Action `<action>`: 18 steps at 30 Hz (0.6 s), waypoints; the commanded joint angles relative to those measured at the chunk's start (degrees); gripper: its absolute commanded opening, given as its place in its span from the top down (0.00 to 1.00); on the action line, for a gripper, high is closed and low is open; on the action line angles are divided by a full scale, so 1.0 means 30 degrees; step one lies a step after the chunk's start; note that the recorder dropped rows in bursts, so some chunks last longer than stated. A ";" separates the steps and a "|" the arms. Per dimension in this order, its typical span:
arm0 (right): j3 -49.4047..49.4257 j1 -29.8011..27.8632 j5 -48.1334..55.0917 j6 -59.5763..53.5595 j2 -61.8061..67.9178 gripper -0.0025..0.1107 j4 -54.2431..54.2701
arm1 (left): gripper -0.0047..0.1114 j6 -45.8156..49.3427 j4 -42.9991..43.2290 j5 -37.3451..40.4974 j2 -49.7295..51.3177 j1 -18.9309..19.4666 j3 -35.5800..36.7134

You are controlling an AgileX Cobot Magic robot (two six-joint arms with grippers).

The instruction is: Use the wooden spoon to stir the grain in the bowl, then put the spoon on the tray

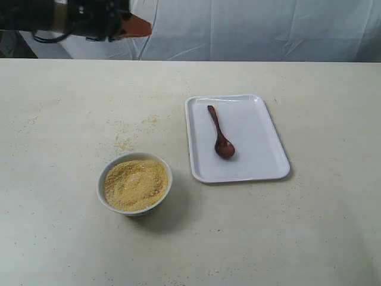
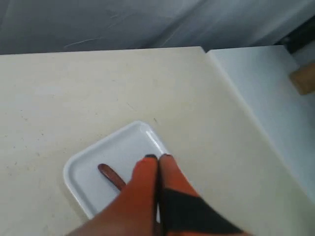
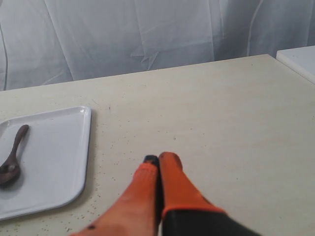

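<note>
The dark wooden spoon (image 1: 220, 134) lies alone on the white tray (image 1: 262, 161), scoop toward the front; it also shows on the tray in the left wrist view (image 2: 110, 175) and the right wrist view (image 3: 12, 157). The cream bowl (image 1: 134, 183) heaped with golden grain (image 1: 136, 183) stands left of the tray. My left gripper (image 1: 140, 27) hangs high at the back left, its orange fingers pressed shut and empty (image 2: 157, 157). My right gripper (image 3: 158, 159) is shut and empty over bare table beside the tray (image 3: 59, 147); it is outside the exterior view.
Spilled grain specks (image 1: 125, 140) dot the table behind the bowl. A white cloth backdrop (image 1: 268, 30) hangs behind the table's far edge. A lower white surface (image 2: 266, 98) adjoins the table's side edge.
</note>
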 commanded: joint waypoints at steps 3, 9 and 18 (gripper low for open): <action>0.0037 -0.0038 -0.0164 -0.0028 -0.0121 0.99 -0.0008 | 0.96 -0.0066 0.0201 -0.4412 -0.2321 0.3403 0.0599; 0.0037 -0.0038 -0.0164 -0.0028 -0.0121 0.99 -0.0008 | 0.96 0.0236 0.0201 -0.4057 -0.6279 0.3789 0.1517; 0.0037 -0.0038 -0.0164 -0.0028 -0.0121 0.99 -0.0058 | 0.96 1.1559 0.0201 1.4463 -1.2608 0.2608 0.3652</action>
